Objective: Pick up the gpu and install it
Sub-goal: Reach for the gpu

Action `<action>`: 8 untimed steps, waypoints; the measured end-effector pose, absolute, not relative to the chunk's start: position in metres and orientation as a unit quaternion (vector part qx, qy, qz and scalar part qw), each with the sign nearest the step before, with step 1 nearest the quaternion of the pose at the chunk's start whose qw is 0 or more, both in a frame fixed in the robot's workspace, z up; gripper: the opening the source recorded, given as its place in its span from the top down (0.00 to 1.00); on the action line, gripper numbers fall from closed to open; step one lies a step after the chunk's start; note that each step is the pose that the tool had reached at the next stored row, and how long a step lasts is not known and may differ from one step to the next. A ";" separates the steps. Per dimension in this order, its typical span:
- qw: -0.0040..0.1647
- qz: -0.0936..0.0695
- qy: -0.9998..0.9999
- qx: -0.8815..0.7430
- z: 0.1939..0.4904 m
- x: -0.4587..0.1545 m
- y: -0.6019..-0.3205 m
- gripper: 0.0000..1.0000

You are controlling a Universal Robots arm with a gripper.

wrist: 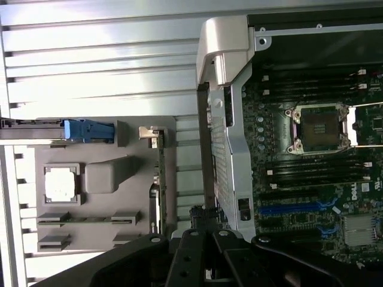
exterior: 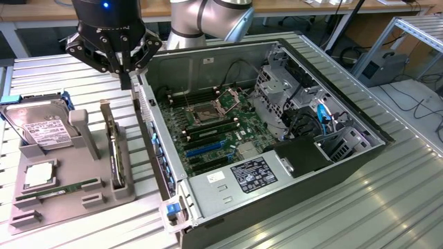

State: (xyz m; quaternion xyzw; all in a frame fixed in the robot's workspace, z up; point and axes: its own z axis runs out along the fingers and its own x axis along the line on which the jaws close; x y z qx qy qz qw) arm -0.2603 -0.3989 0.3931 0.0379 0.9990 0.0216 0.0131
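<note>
Claw (exterior: 126, 83) pressed together above ribbed metal table (exterior: 387, 207) by open case (exterior: 325, 187); wooden desk (exterior: 35, 9) behind.

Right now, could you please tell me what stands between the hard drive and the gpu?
A gray upright post of the holder tray, as the exterior view shows.

My closed gripper (exterior: 126, 83) hangs above the narrow strip of table (wrist: 187, 155) between the case wall (exterior: 147, 120) and the gpu (exterior: 114, 150), upright in its holder (exterior: 72, 184).
</note>
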 end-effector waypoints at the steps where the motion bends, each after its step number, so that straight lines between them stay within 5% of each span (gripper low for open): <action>1: 0.013 0.022 0.999 0.038 0.393 -0.261 -0.399 0.89; 8: 0.013 0.022 0.999 0.038 0.393 -0.266 -0.399 0.89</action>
